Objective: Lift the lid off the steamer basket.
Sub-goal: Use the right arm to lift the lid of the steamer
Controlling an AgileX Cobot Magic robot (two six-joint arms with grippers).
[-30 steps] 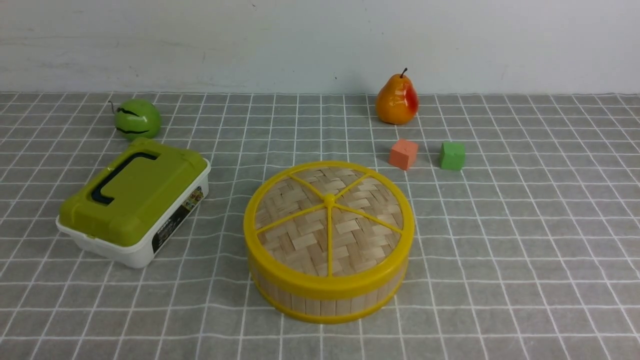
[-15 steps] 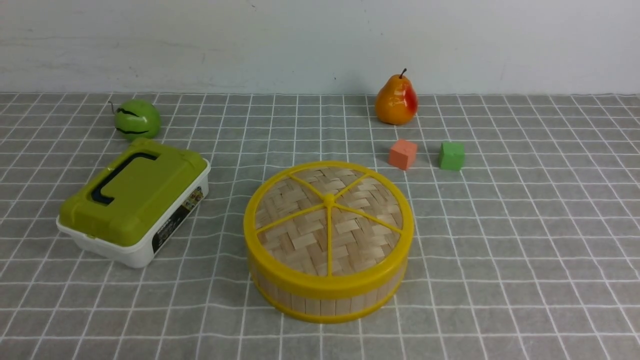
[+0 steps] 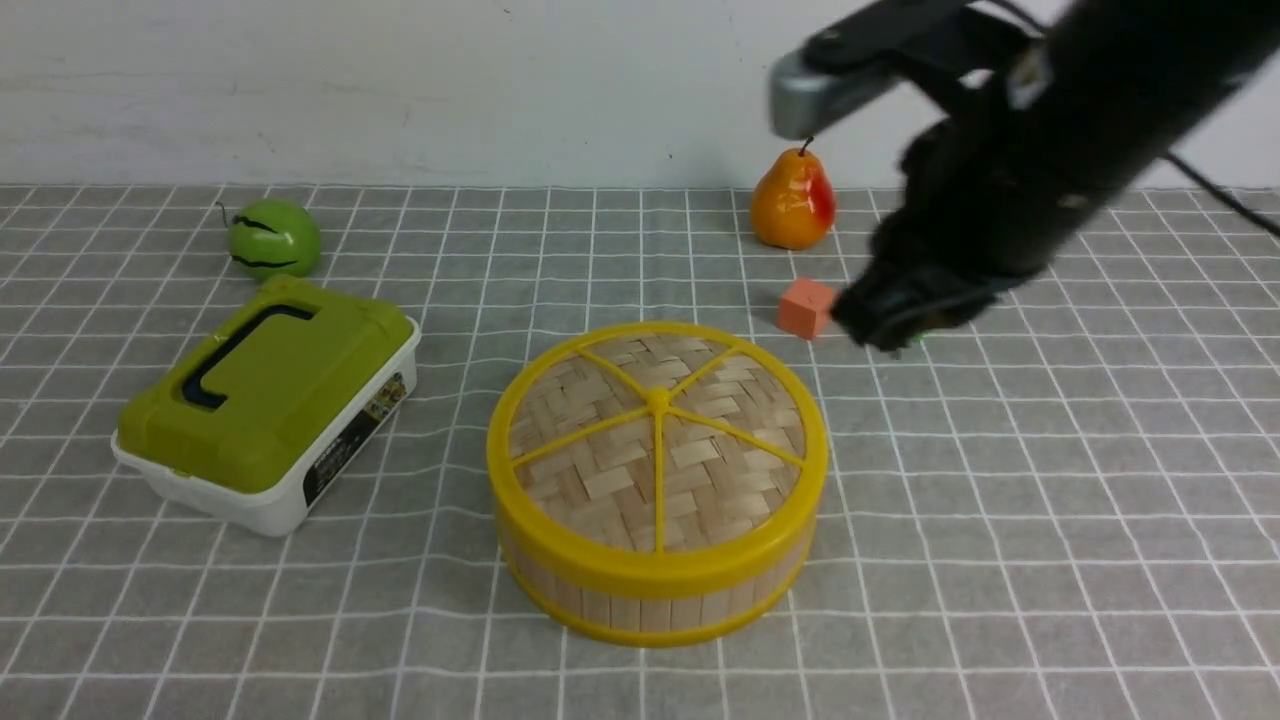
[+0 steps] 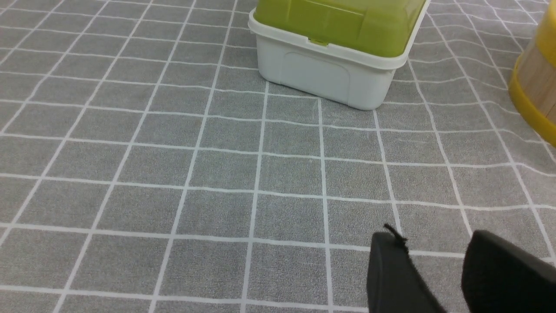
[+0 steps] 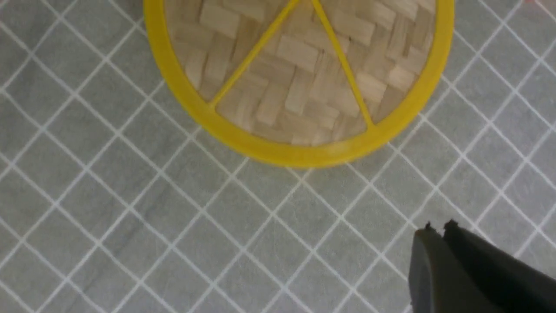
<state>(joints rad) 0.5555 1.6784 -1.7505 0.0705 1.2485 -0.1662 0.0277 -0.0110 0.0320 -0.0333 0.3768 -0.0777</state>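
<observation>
The steamer basket (image 3: 655, 590) stands mid-table, with pale slat walls and yellow rims. The lid (image 3: 655, 440), woven bamboo with yellow spokes and a central knob, sits closed on it. My right gripper (image 3: 880, 322) hangs blurred above the cloth, behind and to the right of the basket and clear of the lid. In the right wrist view the right gripper (image 5: 438, 227) is shut with nothing between its fingers, and the lid (image 5: 304, 69) lies ahead of it. My left gripper (image 4: 434, 243) is open and empty, low over the cloth, with the steamer basket's wall (image 4: 538, 78) at the frame's edge.
A white box with an olive-green lid (image 3: 265, 400) sits left of the basket, also seen in the left wrist view (image 4: 330, 52). A green fruit (image 3: 275, 237) and a pear (image 3: 793, 205) stand at the back. An orange cube (image 3: 805, 307) lies beside the right gripper.
The right arm has swung into the front view from the upper right and now covers the green cube. The basket, the lid and the other things have not moved.
</observation>
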